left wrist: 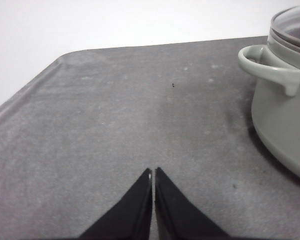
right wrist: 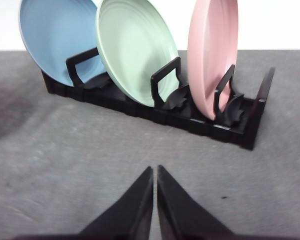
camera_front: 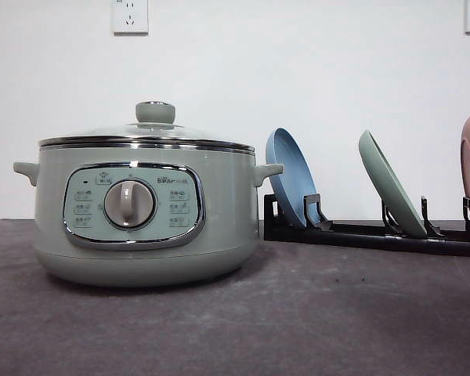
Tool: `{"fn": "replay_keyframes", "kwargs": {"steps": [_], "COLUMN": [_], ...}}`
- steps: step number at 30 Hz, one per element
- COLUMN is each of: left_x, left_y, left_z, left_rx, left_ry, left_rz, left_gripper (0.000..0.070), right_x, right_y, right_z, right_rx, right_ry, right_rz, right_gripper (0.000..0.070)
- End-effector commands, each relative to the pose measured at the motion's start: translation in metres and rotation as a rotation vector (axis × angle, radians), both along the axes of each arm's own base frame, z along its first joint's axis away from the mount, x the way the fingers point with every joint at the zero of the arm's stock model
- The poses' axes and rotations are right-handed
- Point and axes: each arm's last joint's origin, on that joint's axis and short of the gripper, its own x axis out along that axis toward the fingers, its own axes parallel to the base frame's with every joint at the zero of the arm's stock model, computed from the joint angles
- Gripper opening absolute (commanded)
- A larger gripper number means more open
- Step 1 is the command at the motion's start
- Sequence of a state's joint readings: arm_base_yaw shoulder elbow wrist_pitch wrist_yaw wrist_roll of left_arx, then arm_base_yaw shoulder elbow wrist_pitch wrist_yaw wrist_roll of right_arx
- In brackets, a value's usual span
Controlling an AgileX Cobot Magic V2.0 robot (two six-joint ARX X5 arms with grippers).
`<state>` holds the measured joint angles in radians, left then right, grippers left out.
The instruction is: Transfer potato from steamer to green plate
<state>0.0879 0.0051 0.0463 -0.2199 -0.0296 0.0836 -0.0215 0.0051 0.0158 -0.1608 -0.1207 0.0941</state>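
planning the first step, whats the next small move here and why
Probably open the left claw and move it toward the lid: the steamer is lidded, hiding any potato, and that claw is shut beside it over bare table.

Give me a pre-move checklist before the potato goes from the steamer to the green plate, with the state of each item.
1. Lid off the steamer: not ok, it sits closed on the pot.
2. Potato seen inside: cannot tell, the pot wall and lid hide it.
3. Green plate laid flat: not ok, it leans in the black rack between the blue plate and the pink plate.
4. Left gripper free: ok, shut on nothing, above bare table.
5. Right gripper free: ok, shut and empty, facing the rack.
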Motion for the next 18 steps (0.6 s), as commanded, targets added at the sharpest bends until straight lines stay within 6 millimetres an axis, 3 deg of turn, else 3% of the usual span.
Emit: {"fn": "replay_keyframes", "kwargs": {"steps": [1,8,18], "left_x": [0.001,0.001,0.0], "left_y": [0.0,0.001,0.0], "left_z": [-0.007,-0.002,0.004], "left_rx": [-0.096,-0.353,-0.502], "left_ry": [0.014,-0.064,-0.09], "left_rz": [0.026,0.068,0.068], "left_gripper": [0.0,0.0,0.0], "right_x": [0.0,0.0,-0.001], "right_y": [0.001,0.003,0.003], "right_z": [-0.001,-0.001,0.001], "right_rx": [0.118,0.233,0.328], "right_ry": [0.011,0.038,0.042], "right_rz": [0.009,0.055,0.06], "right_gripper": [0.0,0.0,0.0]}}
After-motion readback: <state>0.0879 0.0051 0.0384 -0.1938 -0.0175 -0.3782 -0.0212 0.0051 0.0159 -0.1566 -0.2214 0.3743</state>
